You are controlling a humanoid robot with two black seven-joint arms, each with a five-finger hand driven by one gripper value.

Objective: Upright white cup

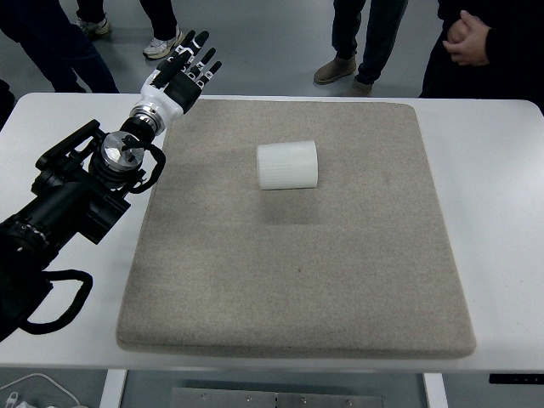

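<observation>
White and ribbed, the cup (288, 165) lay on its side on the grey mat (297, 280), its long axis running left-right, to the right of the left hand (183, 75) and nearer the robot. That hand (the only one in view) hovered fingers spread, holding nothing.

White table (497, 170) across the view, covered mostly by a grey felt mat (297, 272). Beyond the far edge, smooth grey floor (263, 51) under even light. Standing there, at least 4 people (361, 38), only legs and shoes visible; 1 pair of clasped hands (467, 38) far right.
</observation>
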